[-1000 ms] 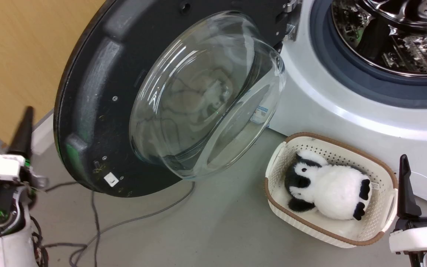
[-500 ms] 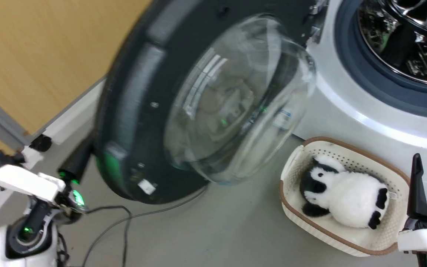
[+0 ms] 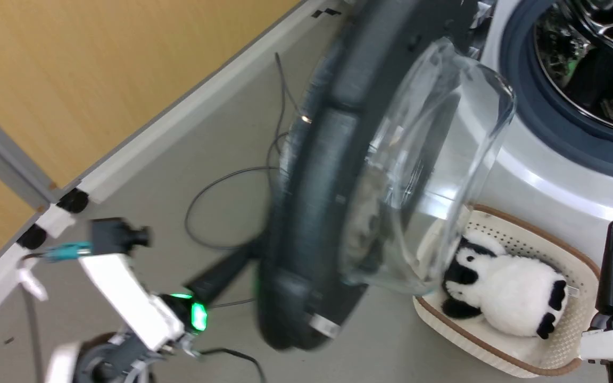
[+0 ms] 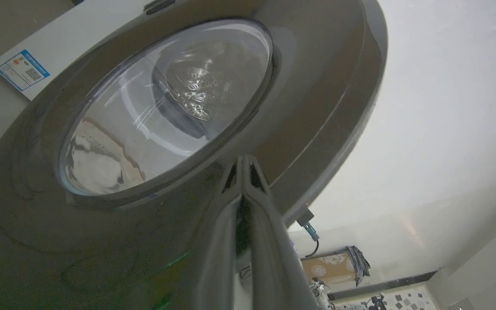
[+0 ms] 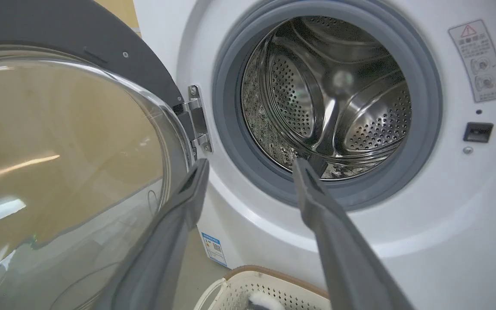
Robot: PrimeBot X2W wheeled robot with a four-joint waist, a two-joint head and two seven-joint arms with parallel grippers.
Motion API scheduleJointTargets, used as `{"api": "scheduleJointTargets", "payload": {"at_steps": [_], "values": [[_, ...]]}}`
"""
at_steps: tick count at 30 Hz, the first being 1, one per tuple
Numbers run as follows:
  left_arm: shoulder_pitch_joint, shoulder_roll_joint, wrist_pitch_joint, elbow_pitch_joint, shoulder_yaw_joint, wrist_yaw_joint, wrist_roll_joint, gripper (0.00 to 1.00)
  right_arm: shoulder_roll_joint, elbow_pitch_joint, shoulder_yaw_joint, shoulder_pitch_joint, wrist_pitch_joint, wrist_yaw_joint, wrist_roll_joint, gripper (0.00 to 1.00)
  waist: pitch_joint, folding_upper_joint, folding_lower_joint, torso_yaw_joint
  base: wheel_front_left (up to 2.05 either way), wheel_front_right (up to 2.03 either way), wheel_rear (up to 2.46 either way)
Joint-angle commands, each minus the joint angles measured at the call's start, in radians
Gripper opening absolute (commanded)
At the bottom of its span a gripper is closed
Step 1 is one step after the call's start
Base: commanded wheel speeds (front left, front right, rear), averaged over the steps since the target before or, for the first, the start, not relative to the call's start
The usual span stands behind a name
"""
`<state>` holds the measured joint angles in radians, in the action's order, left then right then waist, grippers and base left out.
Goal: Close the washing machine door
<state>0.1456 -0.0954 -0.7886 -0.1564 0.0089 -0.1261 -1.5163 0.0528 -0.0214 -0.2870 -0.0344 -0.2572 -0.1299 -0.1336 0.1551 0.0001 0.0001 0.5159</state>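
Washing machine door is half open, nearly edge-on to the head cam and blurred, black rim running 12 to 6 through centre frame, glass bowl bulging toward the washing machine at 2 o'clock. The hinge side is at 12. Left claw comes in from 8 o'clock with both fingers pressed together and nothing between them. In the left wrist cam its tips sit against the door's outer face, on the dark ring just below the window. Right claw is spread wide and empty at 4 o'clock, apart from the door and pointing at the steel drum inside its grey gasket. A cream basket holding a black-and-white plush toy is on the floor at 4, partly under the bowl. A loose cable loops on the floor at 9
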Motion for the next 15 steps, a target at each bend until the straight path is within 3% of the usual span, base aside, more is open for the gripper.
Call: {"api": "scheduleJointTargets", "payload": {"at_steps": [1,8,15], "values": [[-0.013,0.01,-0.011,-0.022,-0.03,-0.005,0.003,0.0,-0.003,0.002,-0.002,-0.011,-0.005,-0.001,-0.007,1.0,-0.002,-0.0001,-0.0001,-0.012,0.0,0.0,0.0],[-0.033,0.012,-0.027,-0.073,-0.177,-0.005,0.031,0.0,-0.003,0.007,0.001,-0.017,-0.005,-0.001,-0.016,1.0,-0.009,-0.0001,-0.0001,-0.086,0.0,0.0,0.0],[-0.006,0.021,0.036,-0.039,-0.313,-0.005,0.058,0.0,-0.003,0.015,0.005,-0.021,-0.005,-0.001,-0.019,1.0,-0.011,-0.0001,-0.0001,-0.188,0.0,0.0,0.0]]}}
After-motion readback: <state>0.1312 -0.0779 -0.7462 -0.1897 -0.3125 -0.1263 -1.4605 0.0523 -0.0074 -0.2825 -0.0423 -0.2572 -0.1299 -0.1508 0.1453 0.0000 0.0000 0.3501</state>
